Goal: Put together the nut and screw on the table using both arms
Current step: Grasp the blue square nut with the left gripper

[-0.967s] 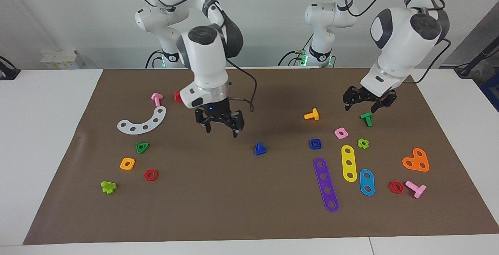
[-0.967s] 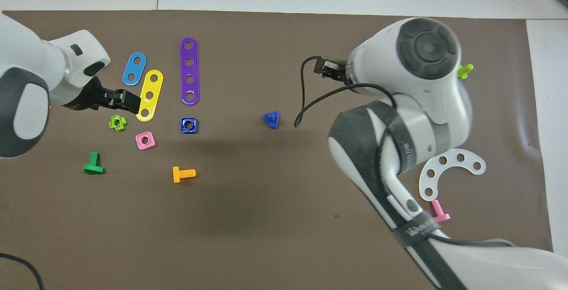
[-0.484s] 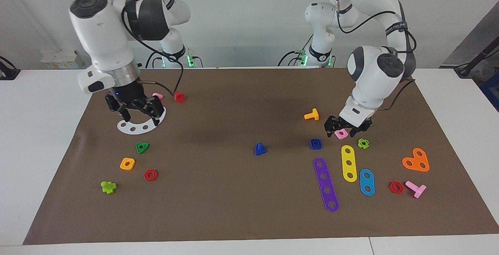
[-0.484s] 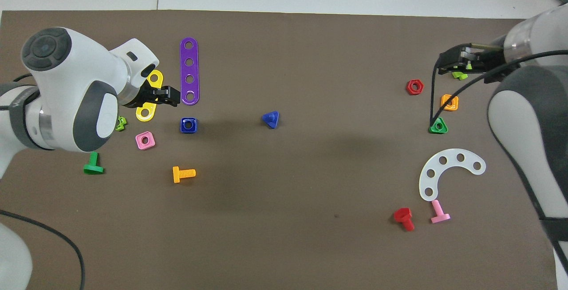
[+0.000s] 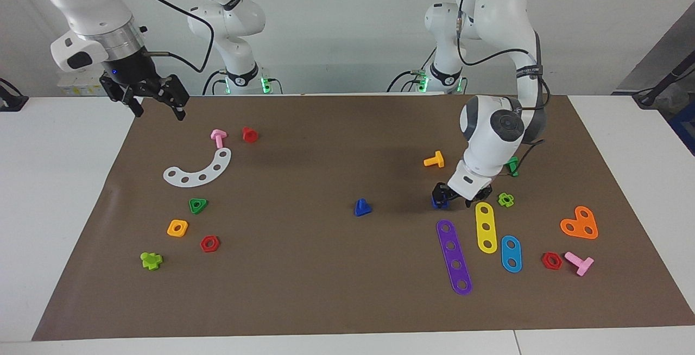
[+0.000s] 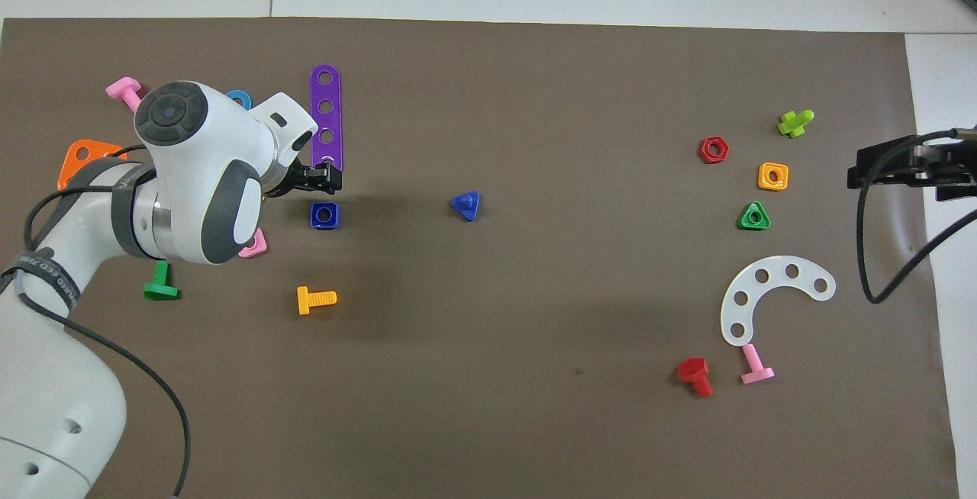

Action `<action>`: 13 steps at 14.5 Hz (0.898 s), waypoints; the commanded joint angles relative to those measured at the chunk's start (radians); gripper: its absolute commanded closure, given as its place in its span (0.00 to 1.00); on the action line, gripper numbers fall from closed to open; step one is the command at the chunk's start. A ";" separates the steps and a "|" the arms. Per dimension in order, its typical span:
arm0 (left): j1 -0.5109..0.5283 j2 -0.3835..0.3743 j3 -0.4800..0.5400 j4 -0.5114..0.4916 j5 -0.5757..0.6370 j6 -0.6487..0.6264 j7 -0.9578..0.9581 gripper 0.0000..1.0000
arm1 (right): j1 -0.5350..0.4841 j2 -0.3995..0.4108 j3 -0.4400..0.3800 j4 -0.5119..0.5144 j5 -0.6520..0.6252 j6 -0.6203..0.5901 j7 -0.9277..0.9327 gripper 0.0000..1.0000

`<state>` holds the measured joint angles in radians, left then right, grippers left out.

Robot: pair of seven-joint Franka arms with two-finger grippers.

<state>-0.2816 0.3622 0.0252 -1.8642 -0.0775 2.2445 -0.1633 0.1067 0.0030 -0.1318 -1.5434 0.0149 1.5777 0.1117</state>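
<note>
Fingers low near the nut

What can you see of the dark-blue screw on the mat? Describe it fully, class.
The screw is a small dark-blue piece, plastic by its look, with a triangular head and a short stubby shaft. It lies alone on the brown mat near the table's middle, beside the dark-blue nut but well apart from it. Nothing touches it; neither gripper holds it.

The left arm reaches down steeply, its wrist bent low so the left gripper sits just above the mat, its fingers parted. The right arm is raised at its end of the table, and the right gripper hangs downward with fingers spread apart.
</note>
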 commanded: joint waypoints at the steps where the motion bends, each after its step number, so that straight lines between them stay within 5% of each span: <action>1: -0.025 -0.026 0.015 -0.056 -0.015 0.026 -0.016 0.14 | -0.010 -0.009 0.012 -0.024 0.011 0.001 -0.032 0.00; 13: -0.062 -0.035 0.019 -0.127 -0.004 0.058 -0.027 0.28 | -0.002 0.005 0.021 0.032 -0.032 -0.093 -0.093 0.00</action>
<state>-0.3316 0.3597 0.0303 -1.9513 -0.0775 2.2816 -0.1933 0.1107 0.0032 -0.1154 -1.5257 -0.0139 1.5024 0.0469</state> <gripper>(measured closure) 0.229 0.000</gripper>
